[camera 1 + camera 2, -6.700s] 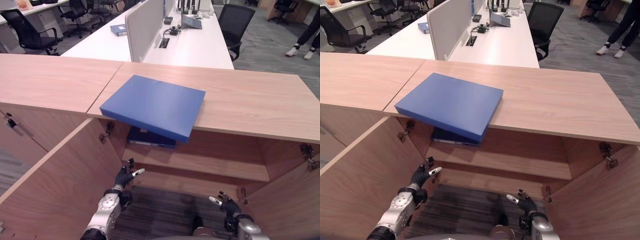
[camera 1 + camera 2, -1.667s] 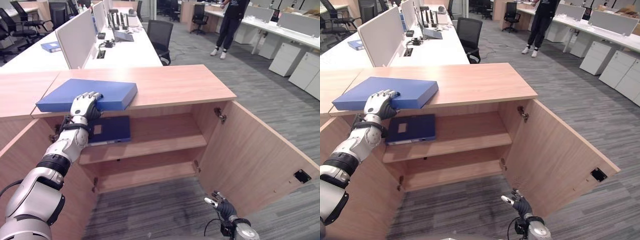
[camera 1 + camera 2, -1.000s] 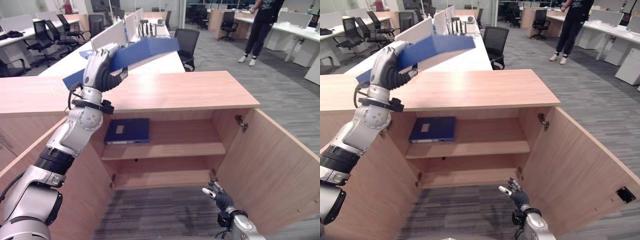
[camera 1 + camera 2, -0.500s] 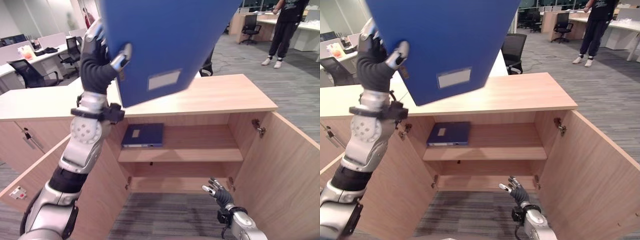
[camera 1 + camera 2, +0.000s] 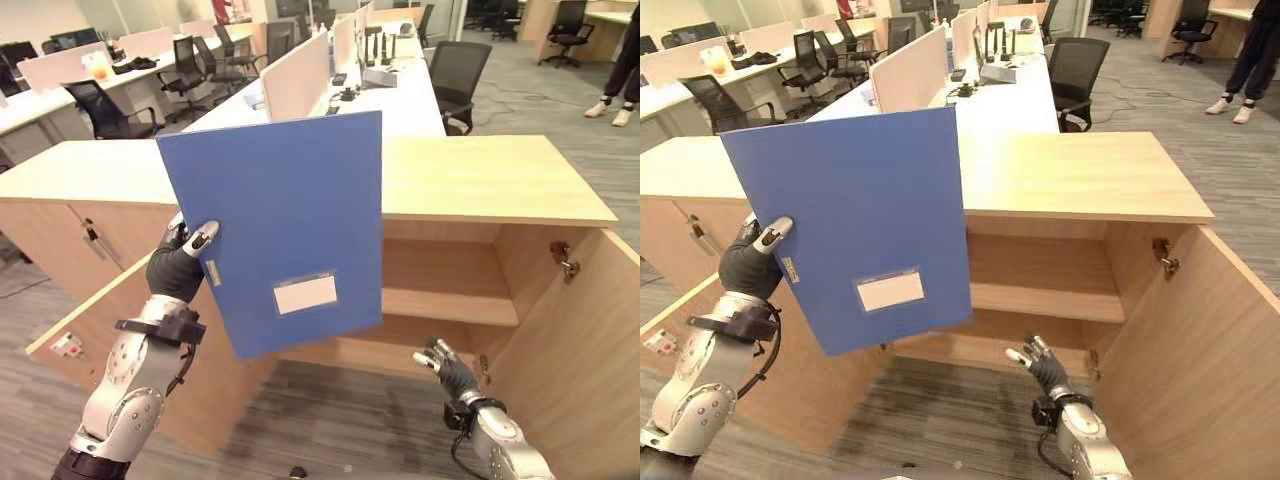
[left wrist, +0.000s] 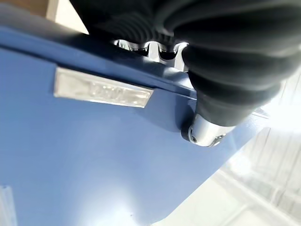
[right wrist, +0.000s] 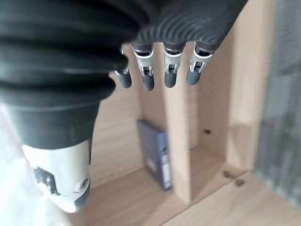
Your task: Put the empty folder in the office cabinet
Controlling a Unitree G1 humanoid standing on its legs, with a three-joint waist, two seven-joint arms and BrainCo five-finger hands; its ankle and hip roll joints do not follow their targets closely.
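Before the open office cabinet point(image 5: 500, 180), blue folder point(image 5: 285, 225) held upright, its label facing the robot, left hand point(image 5: 180, 265) pinching its lower left edge, right hand point(image 5: 440, 362) well above the floor, fingers relaxed, another blue folder point(image 7: 157, 157) on the shelf.

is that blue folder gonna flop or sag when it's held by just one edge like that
Probably not: the blue folder stays flat and upright though the left hand pinches only one edge, so it looks stiff. One hand carries it alone, so it is likely light. Its smooth cover could slip in that grip.
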